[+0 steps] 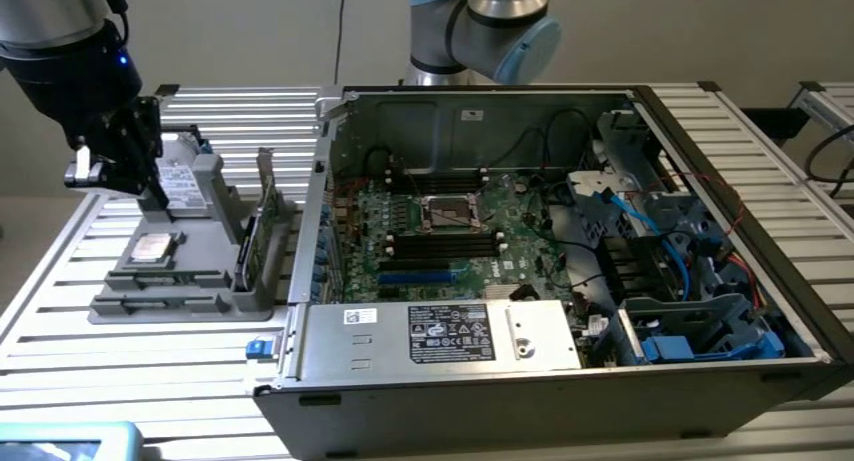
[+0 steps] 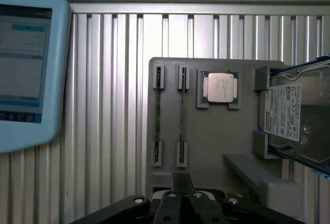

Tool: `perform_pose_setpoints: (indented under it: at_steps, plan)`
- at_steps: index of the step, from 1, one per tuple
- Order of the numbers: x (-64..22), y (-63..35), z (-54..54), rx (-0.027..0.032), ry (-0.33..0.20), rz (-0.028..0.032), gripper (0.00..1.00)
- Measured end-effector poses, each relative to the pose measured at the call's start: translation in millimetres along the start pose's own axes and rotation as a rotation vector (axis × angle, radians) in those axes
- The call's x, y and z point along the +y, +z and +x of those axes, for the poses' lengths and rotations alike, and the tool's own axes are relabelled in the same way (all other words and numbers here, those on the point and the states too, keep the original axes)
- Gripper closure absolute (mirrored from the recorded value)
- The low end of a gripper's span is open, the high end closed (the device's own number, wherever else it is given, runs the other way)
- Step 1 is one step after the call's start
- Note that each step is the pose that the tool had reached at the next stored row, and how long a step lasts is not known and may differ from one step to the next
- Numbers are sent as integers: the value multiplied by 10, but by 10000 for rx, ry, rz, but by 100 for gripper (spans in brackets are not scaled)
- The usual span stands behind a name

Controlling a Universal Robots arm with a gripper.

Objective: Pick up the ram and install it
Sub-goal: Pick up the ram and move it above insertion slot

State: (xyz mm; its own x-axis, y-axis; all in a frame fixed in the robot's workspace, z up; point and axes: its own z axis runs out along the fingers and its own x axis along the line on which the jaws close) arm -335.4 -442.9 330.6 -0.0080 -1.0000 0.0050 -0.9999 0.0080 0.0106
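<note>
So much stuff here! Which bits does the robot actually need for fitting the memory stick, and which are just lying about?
For the job: gripper, ram in the grey holder, black memory slots in the open computer case.
Just lying about: processor chip, hard drive, blue-edged screen, expansion card.

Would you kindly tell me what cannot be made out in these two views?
ram, wrist view: seen edge-on, so its chips are hidden.
hard drive, wrist view: cut off by the picture's edge.
tablet, wrist view: cut off; screen text too small.
memory slots, exterior view: too small to judge latches.
</note>
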Motion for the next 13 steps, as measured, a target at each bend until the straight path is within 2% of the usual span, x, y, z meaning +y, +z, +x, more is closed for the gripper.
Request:
perform_pose_setpoints:
  at_steps: [3,4,5,6,7,8,10,11,13]
  plan:
    - [0,0,0,0,0,0,89]
    - [0,0,0,0,0,0,83]
    - [1,1,0,0,0,0,83]
    - [6,2,0,0,1,1,70]
    - [18,3,1,1,2,-2,70]
    - [32,6,2,0,1,-1,64]
    - [81,19,4,0,0,-1,64]
    - [113,28,6,0,0,0,58]
    - [163,54,14,1,0,-1,58]
